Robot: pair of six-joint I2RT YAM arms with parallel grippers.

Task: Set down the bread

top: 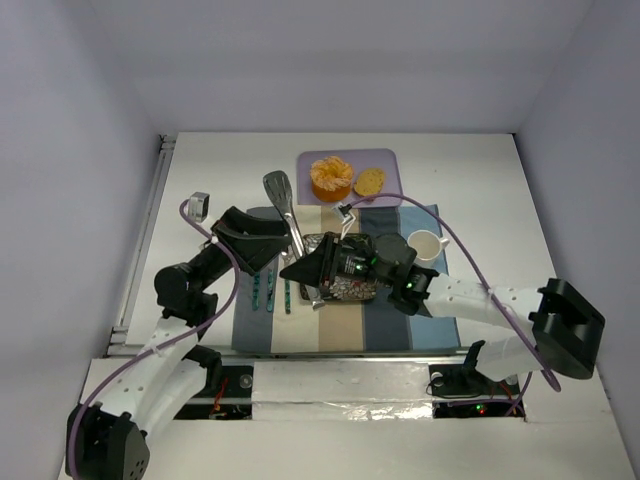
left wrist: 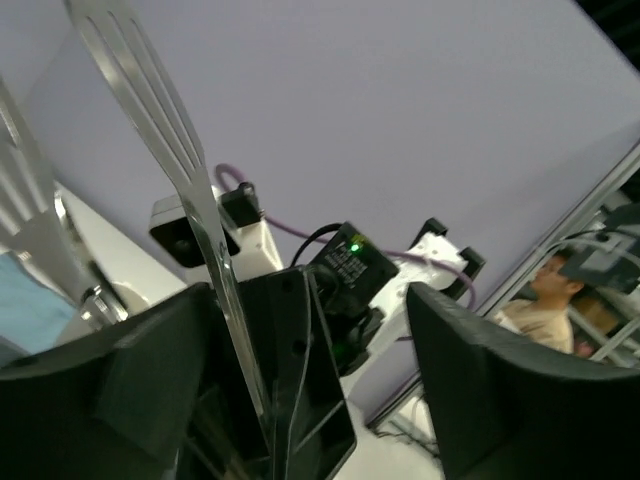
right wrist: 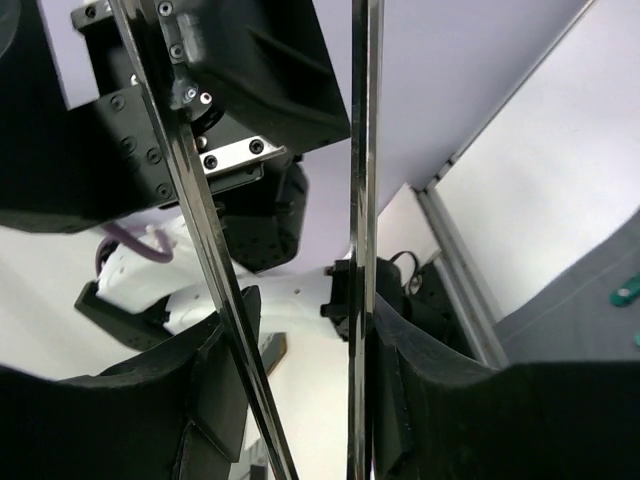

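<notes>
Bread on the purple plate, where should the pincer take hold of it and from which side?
Pinch the bread across its narrow width, toward its far right end, coming straight down from above. It lies flat on the plate, so only the crust edges offer a hold, and its near left end sits close to the round cake, probably leaving little room there.

The bread (top: 369,181) is a small oval slice with a golden-yellow face and a darker brown crust edge. It lies flat, long axis diagonal, on the right half of the lavender plate (top: 388,158), just beside the round cake with the ruffled top.
</notes>
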